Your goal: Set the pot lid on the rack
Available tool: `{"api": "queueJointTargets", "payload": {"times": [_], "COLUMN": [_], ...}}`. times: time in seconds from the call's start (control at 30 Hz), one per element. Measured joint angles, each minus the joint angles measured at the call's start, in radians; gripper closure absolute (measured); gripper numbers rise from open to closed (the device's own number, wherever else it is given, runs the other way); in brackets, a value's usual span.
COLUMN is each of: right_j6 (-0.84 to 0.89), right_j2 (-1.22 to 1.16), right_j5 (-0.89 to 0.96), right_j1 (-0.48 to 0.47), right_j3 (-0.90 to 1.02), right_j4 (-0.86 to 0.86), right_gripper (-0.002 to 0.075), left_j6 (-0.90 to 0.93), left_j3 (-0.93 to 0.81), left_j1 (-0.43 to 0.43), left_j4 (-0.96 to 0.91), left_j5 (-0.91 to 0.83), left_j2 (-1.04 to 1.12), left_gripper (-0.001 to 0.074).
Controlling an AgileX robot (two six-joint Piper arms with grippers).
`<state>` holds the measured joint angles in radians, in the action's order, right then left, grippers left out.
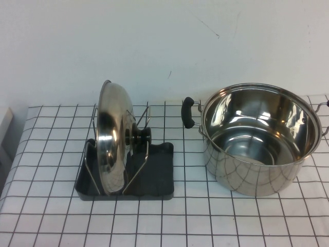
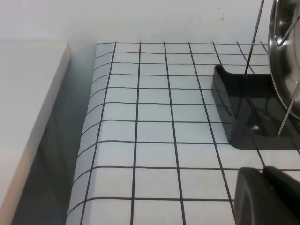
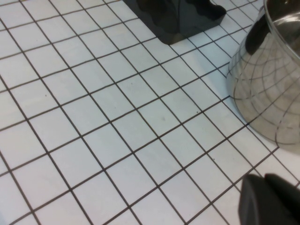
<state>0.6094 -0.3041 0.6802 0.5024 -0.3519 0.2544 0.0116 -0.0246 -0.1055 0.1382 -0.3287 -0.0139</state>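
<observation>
A: Where's the pot lid [image 1: 114, 138]?
B: On edge in the rack [image 1: 154, 177], between its wire dividers, beside the pot [image 1: 259, 139] on the bench [image 1: 247, 221].
A: The claws?
B: Left claw [image 2: 268, 197] and right claw [image 3: 272, 200] both clenched, empty, apart from it.

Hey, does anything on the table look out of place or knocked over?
Nothing stands out. The lid stands on edge in the rack, held between its wire dividers. The pot sits upright and empty beside it. Left gripper and right gripper are shut, clear of everything.
</observation>
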Motion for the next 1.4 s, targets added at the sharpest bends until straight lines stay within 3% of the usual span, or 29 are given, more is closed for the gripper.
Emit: {"api": "queueJointTargets", "payload": {"times": [0.77, 0.93, 1.07, 1.23, 1.4], "right_j6": [-0.011, -0.018, -0.026, -0.040, -0.048], "right_j2": [0.002, 0.058, 0.160, 0.288, 0.317], "right_j5": [-0.016, -0.027, -0.059, -0.270, -0.469], "right_j1": [-0.020, -0.162, -0.329, -0.472, -0.549], "right_j3": [0.000, 0.000, 0.021, 0.142, 0.288], "right_j4": [-0.024, -0.024, -0.024, -0.020, 0.010], "right_gripper": [0.0727, 0.0727, 0.0727, 0.0727, 0.0727], "left_j6": [0.000, 0.000, 0.000, 0.000, 0.000], "left_j3": [0.002, 0.002, 0.002, 0.002, 0.002], "left_j1": [0.000, 0.000, 0.000, 0.000, 0.000], "left_j4": [0.000, 0.000, 0.000, 0.000, 0.000], "left_j5": [-0.004, -0.004, -0.004, -0.004, -0.006], "left_j2": [0.000, 0.000, 0.000, 0.000, 0.000], "left_gripper": [0.0737, 0.0737, 0.0737, 0.0736, 0.0737]}}
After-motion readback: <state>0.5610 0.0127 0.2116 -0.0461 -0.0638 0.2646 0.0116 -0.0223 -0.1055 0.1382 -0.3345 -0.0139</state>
